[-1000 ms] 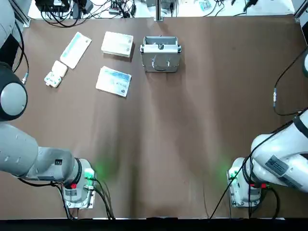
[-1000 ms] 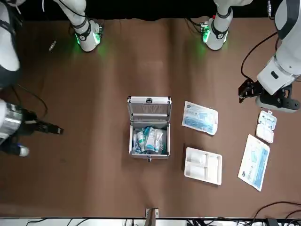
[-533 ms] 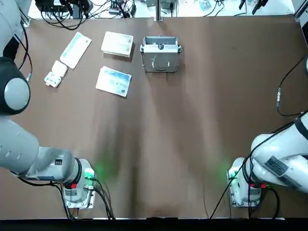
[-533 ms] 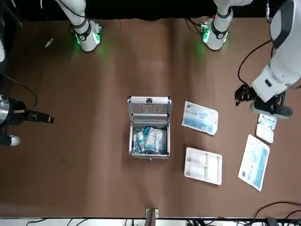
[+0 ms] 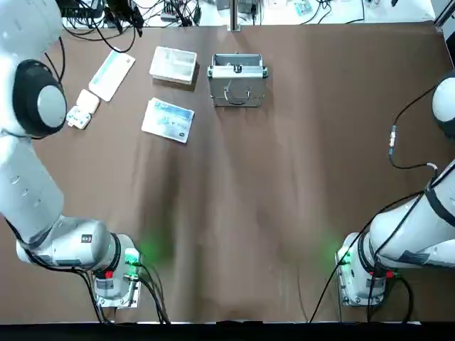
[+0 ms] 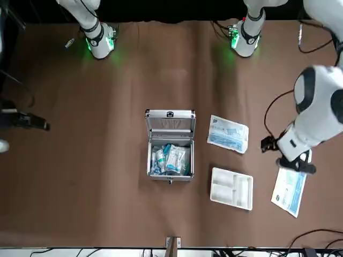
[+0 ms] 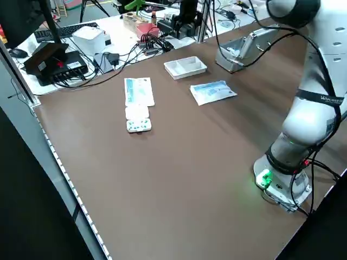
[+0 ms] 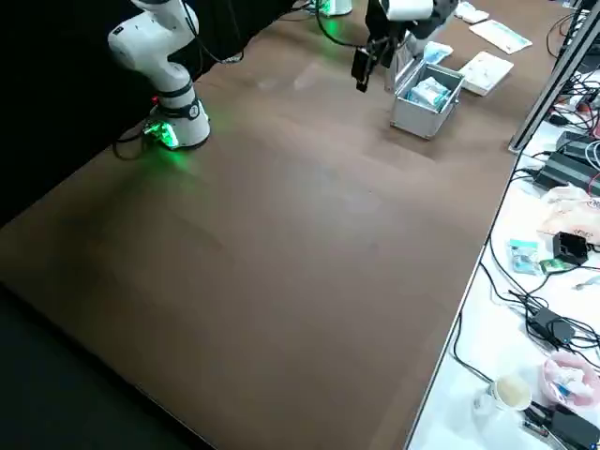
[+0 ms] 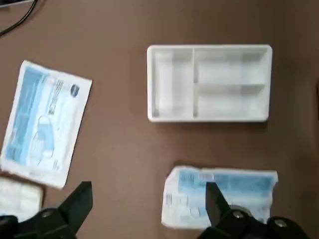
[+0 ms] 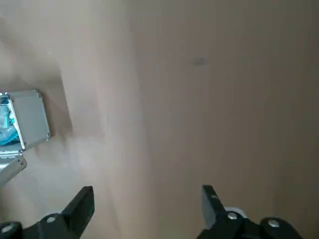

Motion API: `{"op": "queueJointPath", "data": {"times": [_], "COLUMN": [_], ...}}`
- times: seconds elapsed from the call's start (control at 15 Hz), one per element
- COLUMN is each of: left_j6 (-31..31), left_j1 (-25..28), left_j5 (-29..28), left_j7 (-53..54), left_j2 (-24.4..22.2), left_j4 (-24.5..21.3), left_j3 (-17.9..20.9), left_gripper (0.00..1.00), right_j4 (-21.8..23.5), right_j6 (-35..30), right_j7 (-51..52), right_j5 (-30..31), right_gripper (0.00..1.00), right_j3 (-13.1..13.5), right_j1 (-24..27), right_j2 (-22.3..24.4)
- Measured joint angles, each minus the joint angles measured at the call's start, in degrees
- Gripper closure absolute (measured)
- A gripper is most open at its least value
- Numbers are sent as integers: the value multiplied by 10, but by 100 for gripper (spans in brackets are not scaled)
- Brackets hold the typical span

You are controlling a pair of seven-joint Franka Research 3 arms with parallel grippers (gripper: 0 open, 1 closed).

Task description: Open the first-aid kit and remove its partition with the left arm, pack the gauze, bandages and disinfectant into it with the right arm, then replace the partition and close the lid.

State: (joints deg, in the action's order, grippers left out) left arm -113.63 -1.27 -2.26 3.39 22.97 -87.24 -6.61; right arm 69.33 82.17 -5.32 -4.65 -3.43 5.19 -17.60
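Partition (image 9: 209,83) out on the table, lid (image 6: 170,123) up.
Left gripper (image 9: 147,206) hovers spread-fingered above it and a blue-printed packet (image 9: 219,196); right gripper (image 10: 147,209), also spread, hangs beside the packed first-aid kit (image 6: 170,160).

You see a dark brown table (image 6: 107,176) with a silver first-aid kit (image 6: 170,144) whose contents show pale blue and white. Beside it lie a white partition (image 6: 231,188), a white packet (image 6: 228,134) printed in blue, and a long white packet (image 6: 289,184) with a blue pattern. The arms are white, their bases glow green, and the left gripper (image 9: 147,206) has black fingers.
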Motion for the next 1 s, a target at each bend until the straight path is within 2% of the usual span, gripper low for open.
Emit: {"op": "queueJointPath", "data": {"times": [0.07,0.33,0.53,0.73,0.8,1.0], "left_j6": [-19,-89,-128,-142,-143,-143], "left_j1": [-1,-10,-36,-58,-65,-73], "left_j5": [0,0,0,0,-1,-28], "left_j7": [0,-3,-19,-35,-45,-47], "left_j2": [15,73,113,140,155,169], "left_j4": [1,2,3,7,17,26], "left_j3": [0,-3,-4,-4,-4,-4], "left_gripper": [0,0,0,0,0,0], "right_j4": [8,59,78,108,142,177], "right_j6": [0,43,55,85,110,118], "right_j7": [1,2,2,6,15,37], "right_j5": [0,-1,-1,0,0,1], "right_gripper": [4,2,2,2,2,2], "right_j3": [11,13,23,43,46,46], "right_j1": [-9,-16,-29,-39,-39,-43], "right_j2": [11,53,68,84,104,126]}}
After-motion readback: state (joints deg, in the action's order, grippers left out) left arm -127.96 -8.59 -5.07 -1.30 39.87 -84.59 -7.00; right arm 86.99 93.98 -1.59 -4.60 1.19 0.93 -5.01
